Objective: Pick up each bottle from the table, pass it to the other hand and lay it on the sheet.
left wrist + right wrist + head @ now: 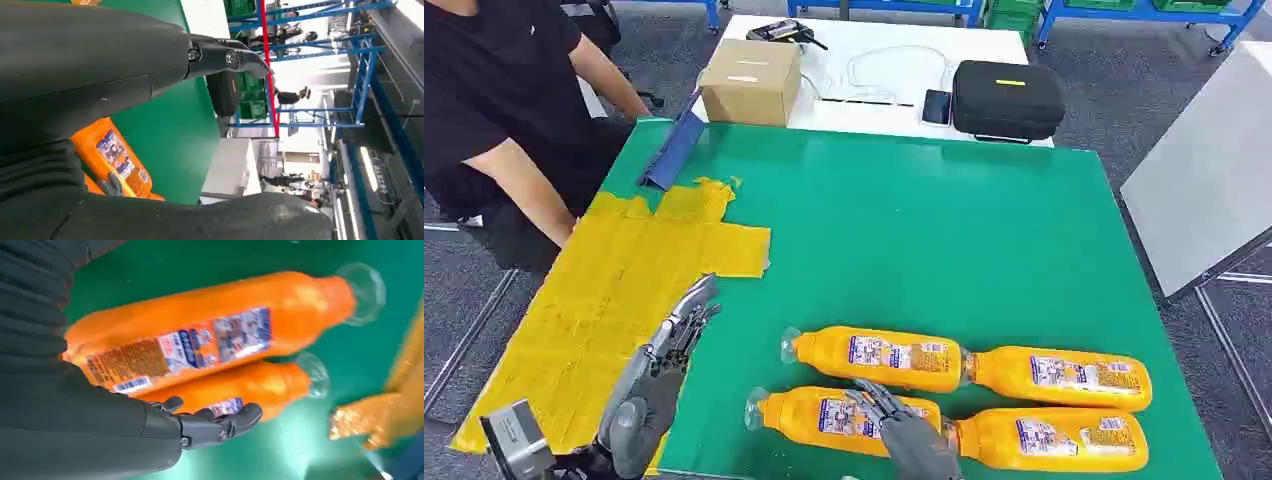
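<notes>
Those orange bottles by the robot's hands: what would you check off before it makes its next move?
1. Right hand over the near-left bottle: ok.
2. Fingers closed around that bottle: not ok, they are open.
3. Left hand free to receive: ok, holds nothing.
4. Yellow sheet has bare space: ok.
5. Person's arm away from the sheet: not ok, beside its far edge.
6. Other bottles lying still: ok.

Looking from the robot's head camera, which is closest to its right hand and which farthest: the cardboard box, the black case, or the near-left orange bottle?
Measured from the right hand:
1. Near-left orange bottle: right under the fingers, at the table's near edge.
2. Black case: on the white table beyond the green one, towards the right.
3. Cardboard box: also on the white table, towards the left, a little farther off.
</notes>
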Action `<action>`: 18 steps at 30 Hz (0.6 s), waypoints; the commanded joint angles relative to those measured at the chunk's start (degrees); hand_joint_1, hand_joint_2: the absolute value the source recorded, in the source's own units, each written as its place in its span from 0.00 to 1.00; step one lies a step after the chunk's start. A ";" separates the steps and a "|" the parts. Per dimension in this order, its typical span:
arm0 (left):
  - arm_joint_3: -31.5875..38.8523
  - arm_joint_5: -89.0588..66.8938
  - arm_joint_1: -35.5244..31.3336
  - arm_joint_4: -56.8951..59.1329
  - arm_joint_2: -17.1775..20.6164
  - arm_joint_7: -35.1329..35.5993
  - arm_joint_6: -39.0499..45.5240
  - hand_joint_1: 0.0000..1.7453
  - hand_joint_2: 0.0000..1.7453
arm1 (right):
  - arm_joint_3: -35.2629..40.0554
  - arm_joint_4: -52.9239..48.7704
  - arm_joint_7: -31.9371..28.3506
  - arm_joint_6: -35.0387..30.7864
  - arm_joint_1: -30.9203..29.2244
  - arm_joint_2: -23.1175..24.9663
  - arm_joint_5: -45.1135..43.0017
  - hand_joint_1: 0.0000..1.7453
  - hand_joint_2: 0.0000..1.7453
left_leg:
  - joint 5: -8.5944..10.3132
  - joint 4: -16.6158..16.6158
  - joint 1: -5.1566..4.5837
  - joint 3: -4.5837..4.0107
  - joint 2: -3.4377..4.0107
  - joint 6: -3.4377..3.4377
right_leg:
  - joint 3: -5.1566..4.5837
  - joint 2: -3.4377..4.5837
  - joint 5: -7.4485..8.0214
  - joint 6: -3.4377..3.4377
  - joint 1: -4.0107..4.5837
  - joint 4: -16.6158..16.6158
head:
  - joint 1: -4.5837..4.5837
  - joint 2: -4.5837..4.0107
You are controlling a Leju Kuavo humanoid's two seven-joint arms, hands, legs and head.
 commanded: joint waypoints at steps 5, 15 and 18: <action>0.54 -0.14 -1.66 3.75 -1.14 0.31 -0.25 0.00 0.00 | 3.62 6.51 10.98 -0.86 -0.41 -5.53 14.66 0.00 1.00 | 0.01 -0.08 -0.02 0.14 0.21 -0.06 | 0.17 -0.15 0.00 -0.04 0.01 -0.12 | -0.02 0.00; 0.82 -0.03 -0.70 3.94 -0.94 -1.16 0.20 0.00 0.00 | 5.76 7.24 16.94 -2.67 0.31 -8.29 22.11 0.00 1.00 | -0.01 -0.09 -0.02 0.19 0.30 -0.09 | 0.21 -0.17 -0.01 -0.07 0.03 -0.14 | -0.04 0.00; 0.78 0.28 -1.27 4.18 -0.86 -1.17 -0.07 0.00 0.00 | 6.22 8.72 14.56 -1.09 -0.82 -9.08 17.70 0.00 1.00 | 0.01 -0.08 -0.04 0.16 0.26 -0.07 | 0.17 -0.12 0.01 -0.05 0.00 -0.12 | -0.02 0.00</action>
